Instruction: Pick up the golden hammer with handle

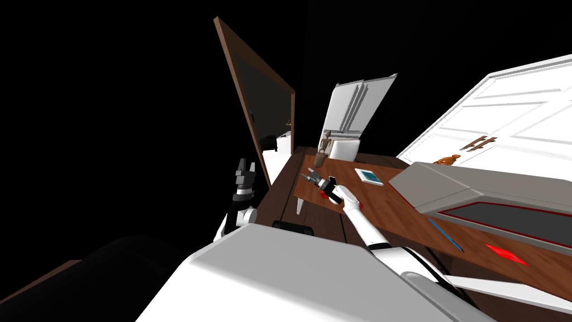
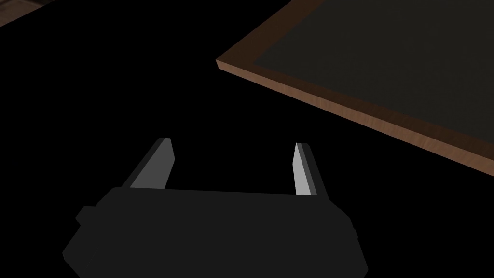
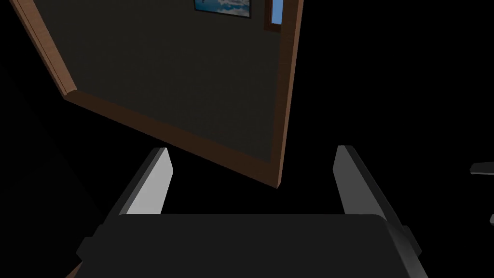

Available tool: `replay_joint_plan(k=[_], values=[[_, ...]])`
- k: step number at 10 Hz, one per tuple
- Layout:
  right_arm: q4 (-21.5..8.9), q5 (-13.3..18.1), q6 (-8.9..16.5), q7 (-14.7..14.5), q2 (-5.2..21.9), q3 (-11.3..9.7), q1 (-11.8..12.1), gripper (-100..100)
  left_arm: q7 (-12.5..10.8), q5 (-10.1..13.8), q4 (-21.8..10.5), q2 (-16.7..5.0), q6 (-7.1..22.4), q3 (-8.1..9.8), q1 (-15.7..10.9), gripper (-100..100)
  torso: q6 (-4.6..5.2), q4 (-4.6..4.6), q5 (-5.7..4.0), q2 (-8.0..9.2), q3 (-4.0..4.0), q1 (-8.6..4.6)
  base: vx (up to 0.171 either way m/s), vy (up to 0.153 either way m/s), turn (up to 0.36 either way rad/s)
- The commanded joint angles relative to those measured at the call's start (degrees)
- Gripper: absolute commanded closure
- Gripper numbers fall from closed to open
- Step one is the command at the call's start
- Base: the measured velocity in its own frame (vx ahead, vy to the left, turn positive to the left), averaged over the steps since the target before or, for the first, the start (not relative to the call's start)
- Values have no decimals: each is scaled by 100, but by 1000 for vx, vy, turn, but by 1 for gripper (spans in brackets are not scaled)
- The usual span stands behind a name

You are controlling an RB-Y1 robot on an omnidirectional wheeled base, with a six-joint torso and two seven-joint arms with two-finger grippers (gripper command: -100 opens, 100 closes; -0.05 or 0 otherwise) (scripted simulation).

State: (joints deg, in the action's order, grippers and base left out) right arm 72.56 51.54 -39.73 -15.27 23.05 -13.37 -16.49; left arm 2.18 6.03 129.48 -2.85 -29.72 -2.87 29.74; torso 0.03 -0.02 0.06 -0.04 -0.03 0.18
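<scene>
**Hammer not yet in hand; right tool open above the bench**

The left tool [image 1: 246, 164] hangs off the left edge of the bench [image 1: 391, 215]. Its fingers point away and are spread wide, with nothing between them. Next to the right stands a brown-framed panel [image 1: 262, 95] with a dark face. The right tool [image 1: 308, 177] is out over the bench's left part, its fingers likewise wide apart and empty, and its wrist view faces the panel. Just beyond it, near the far end of the bench, a tan-brown thing stands upright. By its shape it is probably a wooden figure [image 1: 322, 151], and it is apart from the tool. Farther right lie a blue-and-white book [image 1: 369, 176] and a grey box [image 1: 480, 193]. The reach looks partly made. What remains is turning the tool onto the hammer, closing on its handle and lifting.
</scene>
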Motion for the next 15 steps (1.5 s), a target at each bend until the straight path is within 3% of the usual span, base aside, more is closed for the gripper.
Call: replay_joint_plan(k=[1,2,3,4,5,6,7,8,9,10,11,12,15], values=[[-286,219,-69,-32,69,-43,-127,-100,0,0,0,0,0,0,0,0,0,0,0,0,0,0,6,43,-6],[-312,219,-69,-32,69,-43,-127,-100,0,0,0,0,0,0,0,0,1,0,-1,3,1,-3,4,19,-1],[-597,478,-138,-81,192,-156,-355,-100,0,0,0,0,0,0,0,0,1,0,-3,4,2,-11,9,31,-11],[-652,537,-138,-81,192,-156,-355,-100,0,0,0,0,0,0,0,0,1,0,-2,3,2,-9,8,37,-7],[-815,765,-202,-126,312,-270,-577,-100,0,0,0,0,0,0,0,0,1,0,-2,4,2,-7,1,47,-18],[-988,850,-202,-126,312,-270,-577,-100,0,0,0,0,0,0,0,0,1,1,-1,5,3,-3,6,38,-7],[-1158,1060,-261,-168,430,-384,-790,-100,0,0,0,0,0,0,0,0,1,0,-2,5,2,-6,10,42,-15],[-1321,1156,-261,-168,430,-384,-790,-100,0,0,0,0,0,0,0,0,1,1,-1,2,1,-4,9,40,-10],[-1548,1360,-315,-207,546,-497,-995,-100,0,0,0,0,0,0,0,0,1,0,-1,3,1,-5,8,43,-19],[-1647,1454,-315,-207,546,-497,-995,-100,0,0,0,0,0,0,0,0,1,0,-1,3,2,-4,2,31,-11],[-1778,1675,-364,-242,657,-609,-1191,-100,0,0,0,0,0,0,0,0,2,0,-2,6,3,-9,-6,31,-21],[-1958,1742,-364,-242,657,-609,-1191,-100,0,0,0,0,0,0,0,0,1,1,-2,7,4,-8,-5,26,-9],[-2466,2258,-446,-302,866,-826,-1551,-100,0,0,0,0,0,0,0,0,2,1,-2,9,5,-10,-5,31,-20]])
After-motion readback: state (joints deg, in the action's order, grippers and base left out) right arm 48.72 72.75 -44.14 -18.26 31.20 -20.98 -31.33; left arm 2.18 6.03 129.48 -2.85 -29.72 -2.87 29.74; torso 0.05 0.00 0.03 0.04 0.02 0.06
